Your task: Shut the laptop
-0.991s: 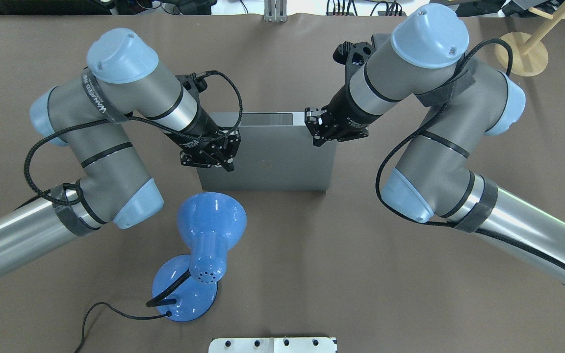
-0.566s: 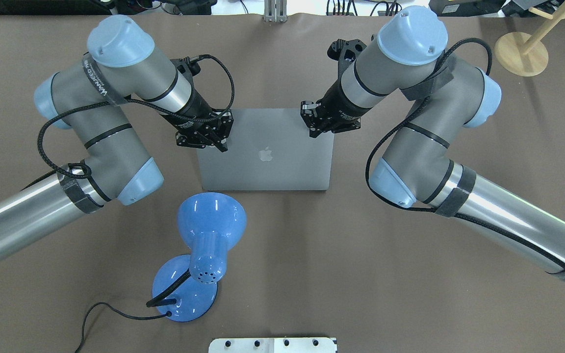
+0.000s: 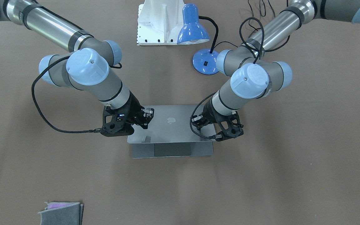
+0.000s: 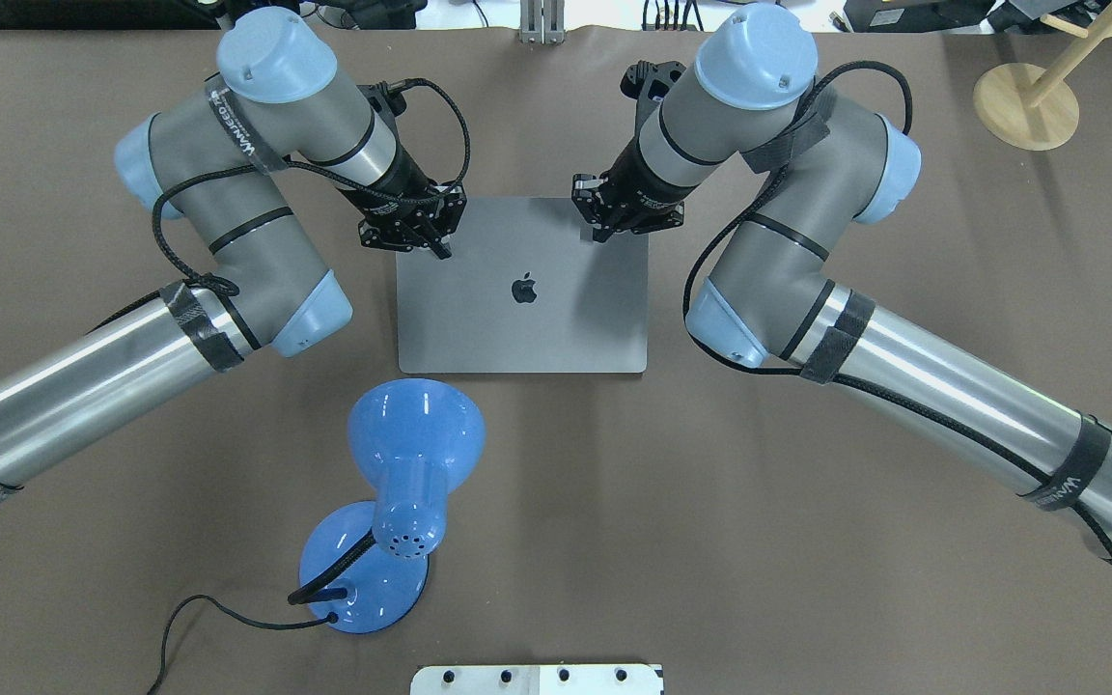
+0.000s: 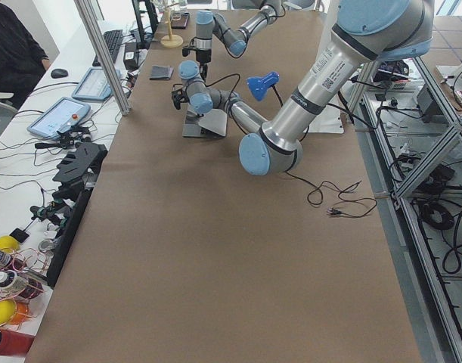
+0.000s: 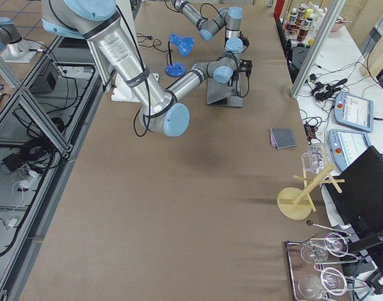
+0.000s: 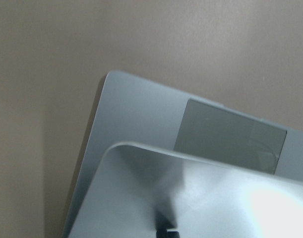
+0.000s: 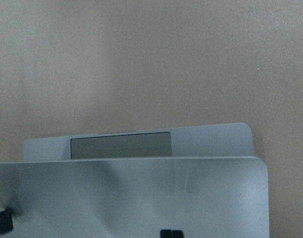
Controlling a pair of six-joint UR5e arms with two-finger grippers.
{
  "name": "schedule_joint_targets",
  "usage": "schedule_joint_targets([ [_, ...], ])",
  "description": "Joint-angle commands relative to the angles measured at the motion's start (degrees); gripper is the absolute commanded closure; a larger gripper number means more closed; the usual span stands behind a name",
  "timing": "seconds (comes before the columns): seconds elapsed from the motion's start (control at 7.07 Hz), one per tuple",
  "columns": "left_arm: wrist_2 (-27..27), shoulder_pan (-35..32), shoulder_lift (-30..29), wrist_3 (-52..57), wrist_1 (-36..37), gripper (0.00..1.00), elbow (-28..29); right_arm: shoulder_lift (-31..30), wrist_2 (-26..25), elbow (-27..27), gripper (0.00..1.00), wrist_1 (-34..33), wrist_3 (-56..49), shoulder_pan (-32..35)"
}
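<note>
You are looking at the left gripper (image 4: 440,249) and right gripper (image 4: 600,232), both pinched together and empty, the left one pressing and the right one just above the far corners of the laptop (image 4: 522,319) lid, slightly ajar on the desk (image 4: 807,502).

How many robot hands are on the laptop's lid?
1. The left gripper is on the lid near its far left corner, and the right gripper is just above it near its far right corner. The laptop is nearly shut, with only the left gripper pressing on the lid's far edge.
</note>
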Motion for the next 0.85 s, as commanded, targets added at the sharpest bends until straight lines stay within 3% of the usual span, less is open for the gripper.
schedule_joint_targets([
  [0.0,2.51,0.28,-1.31,0.06,-3.01,1.00,4.24,1.28,-1.18,-6.81,1.00,5.44,-0.15,-0.04],
  [0.42,2.52,0.19,-1.31,0.23,-3.19,1.00,6.09,5.05,-3.37,-14.20,1.00,6.60,-0.32,-1.35],
  [0.71,2.52,0.19,-1.31,0.23,-4.07,1.00,6.80,5.15,-5.04,-15.19,1.00,7.04,-0.32,-2.67],
])
